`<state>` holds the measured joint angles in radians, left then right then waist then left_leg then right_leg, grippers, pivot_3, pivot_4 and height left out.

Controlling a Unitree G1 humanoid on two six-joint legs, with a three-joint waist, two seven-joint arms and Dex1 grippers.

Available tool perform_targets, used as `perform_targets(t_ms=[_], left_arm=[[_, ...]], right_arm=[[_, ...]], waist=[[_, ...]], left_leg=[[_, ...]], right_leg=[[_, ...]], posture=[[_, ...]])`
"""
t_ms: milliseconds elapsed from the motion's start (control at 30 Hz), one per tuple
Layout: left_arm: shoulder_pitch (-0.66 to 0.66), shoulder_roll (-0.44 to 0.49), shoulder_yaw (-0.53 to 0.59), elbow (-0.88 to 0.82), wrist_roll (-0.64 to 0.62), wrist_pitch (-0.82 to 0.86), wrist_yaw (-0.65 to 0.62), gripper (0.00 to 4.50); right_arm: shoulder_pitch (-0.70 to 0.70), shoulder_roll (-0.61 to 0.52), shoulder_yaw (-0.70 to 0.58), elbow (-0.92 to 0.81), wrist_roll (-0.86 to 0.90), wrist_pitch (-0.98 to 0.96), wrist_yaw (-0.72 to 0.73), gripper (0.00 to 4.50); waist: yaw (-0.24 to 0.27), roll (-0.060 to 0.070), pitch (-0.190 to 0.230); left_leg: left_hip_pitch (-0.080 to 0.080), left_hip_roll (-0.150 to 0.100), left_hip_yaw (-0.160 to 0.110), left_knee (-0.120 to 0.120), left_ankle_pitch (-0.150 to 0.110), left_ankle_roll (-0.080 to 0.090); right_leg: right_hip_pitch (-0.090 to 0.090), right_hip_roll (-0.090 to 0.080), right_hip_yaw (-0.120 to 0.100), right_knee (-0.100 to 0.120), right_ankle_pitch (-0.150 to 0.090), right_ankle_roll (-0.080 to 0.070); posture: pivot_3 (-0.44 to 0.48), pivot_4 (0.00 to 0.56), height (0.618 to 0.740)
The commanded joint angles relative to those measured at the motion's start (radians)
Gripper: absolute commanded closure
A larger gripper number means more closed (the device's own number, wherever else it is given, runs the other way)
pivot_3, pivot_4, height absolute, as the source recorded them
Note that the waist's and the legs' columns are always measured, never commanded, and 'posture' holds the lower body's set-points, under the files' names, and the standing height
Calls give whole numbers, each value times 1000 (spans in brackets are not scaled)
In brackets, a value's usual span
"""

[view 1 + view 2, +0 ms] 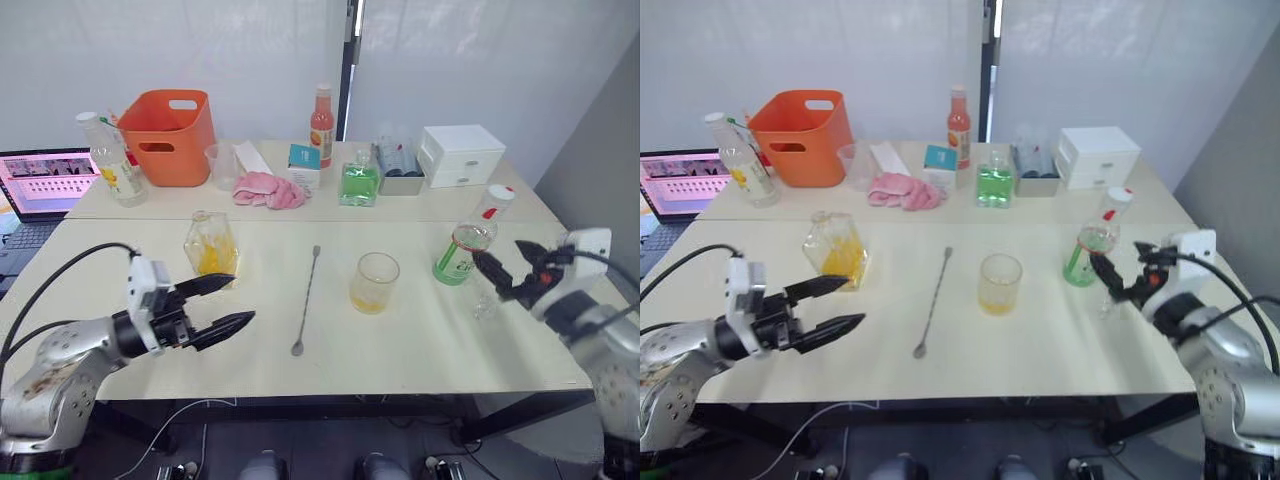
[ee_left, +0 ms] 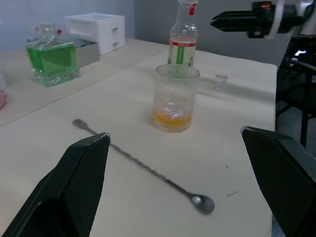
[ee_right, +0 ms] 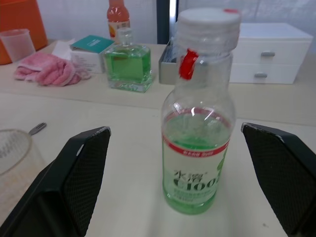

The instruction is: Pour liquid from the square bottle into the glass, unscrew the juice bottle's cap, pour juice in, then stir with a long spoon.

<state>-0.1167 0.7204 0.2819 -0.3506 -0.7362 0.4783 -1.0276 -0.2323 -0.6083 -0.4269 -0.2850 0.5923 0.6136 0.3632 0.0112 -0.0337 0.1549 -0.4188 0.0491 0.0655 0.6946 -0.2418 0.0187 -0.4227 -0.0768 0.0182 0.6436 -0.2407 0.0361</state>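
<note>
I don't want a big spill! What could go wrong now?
The right gripper is open close to the juice bottle, which is slim and tall, so a bump might tip it. The glass already holds some yellow liquid and stands near the bottle, and the long spoon lies beside it; a careless sweep could knock either.

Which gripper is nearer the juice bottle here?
The right. The right gripper is open beside the juice bottle, facing it without touching. The left gripper is open far across the table, near the square bottle.
</note>
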Motion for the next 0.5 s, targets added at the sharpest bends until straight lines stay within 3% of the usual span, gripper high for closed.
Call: perform_targets(t_ms=[33,500], left_arm=[[-67,5,-40,-60,-37,31,13,8],[-170,-26,-152,-85,-32,46,11,8]], right_arm=[[-85,-9,19,58,-32,-11,-19,0],[-354,18,106,394,-155,-119,6,0]], waist=[[-2,0,0],[-14,0,0]], left_leg=[[0,0,0,0,0,0],[-1,0,0,0,0,0]], right_leg=[[0,0,0,0,0,0],[-1,1,1,0,0,1]], posture=[[0,150,715],[0,150,715]])
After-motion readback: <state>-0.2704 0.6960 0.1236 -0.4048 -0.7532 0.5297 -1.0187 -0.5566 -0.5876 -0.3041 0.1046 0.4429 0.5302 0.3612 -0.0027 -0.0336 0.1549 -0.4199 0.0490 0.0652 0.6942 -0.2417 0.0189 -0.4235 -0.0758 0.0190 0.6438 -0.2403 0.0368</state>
